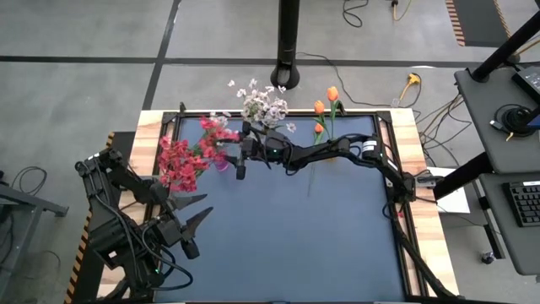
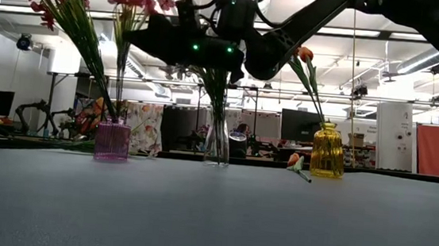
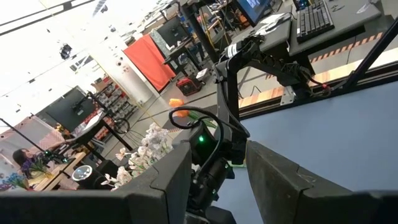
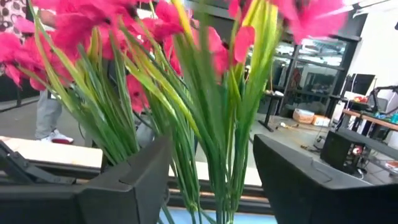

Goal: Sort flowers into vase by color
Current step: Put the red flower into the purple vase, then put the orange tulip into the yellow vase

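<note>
The worktop [image 1: 278, 245] carries three vases along its far edge: pink [image 2: 112, 141], clear [image 2: 217, 144], yellow [image 2: 328, 151]. The red flowers [image 1: 177, 160] stand in the pink one; light, floppy sprays, best pinched low on the stiff stem. The right claw [image 1: 239, 152] stands open around their stems, gripping nothing. The left claw [image 1: 196, 218], half open, waits empty near the left edge.

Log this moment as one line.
right gripper: open, stems between fingers, at red flowers in pink vase | left gripper: idle, near-left
</note>
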### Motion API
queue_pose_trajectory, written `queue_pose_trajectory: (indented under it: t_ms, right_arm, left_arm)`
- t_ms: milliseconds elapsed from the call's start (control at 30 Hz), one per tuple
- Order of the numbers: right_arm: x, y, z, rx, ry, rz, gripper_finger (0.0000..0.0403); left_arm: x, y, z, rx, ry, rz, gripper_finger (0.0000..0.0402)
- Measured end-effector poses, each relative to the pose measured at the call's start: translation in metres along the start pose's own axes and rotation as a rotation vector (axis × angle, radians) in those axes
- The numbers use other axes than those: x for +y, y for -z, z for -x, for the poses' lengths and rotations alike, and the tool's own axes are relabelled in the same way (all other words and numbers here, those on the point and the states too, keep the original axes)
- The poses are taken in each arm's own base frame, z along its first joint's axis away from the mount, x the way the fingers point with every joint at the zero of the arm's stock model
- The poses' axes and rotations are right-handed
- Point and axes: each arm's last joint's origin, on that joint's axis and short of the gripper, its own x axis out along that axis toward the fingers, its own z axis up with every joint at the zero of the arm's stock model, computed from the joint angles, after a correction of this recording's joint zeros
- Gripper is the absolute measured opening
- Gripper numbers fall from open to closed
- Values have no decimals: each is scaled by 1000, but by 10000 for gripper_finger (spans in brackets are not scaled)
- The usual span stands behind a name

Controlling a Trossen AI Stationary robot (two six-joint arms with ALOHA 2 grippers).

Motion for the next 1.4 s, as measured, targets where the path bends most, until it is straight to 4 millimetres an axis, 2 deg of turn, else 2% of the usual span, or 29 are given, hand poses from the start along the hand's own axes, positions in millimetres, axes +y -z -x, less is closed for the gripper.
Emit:
queue_pose_trajectory:
  t_ms: [400,833,1100,1400]
  right_arm:
    - [7,4,-1,48,-23,11,275]
    - [11,5,0,85,-36,6,270]
    - [13,-10,1,139,-37,30,271]
    - [27,-34,7,248,-103,63,269]
  left_arm:
    - [0,0,0,0,1,3,137]
    - [0,-1,0,-1,1,10,137]
    - [-1,-1,0,-1,1,13,137]
    - [-1,-1,-1,-1,-3,21,137]
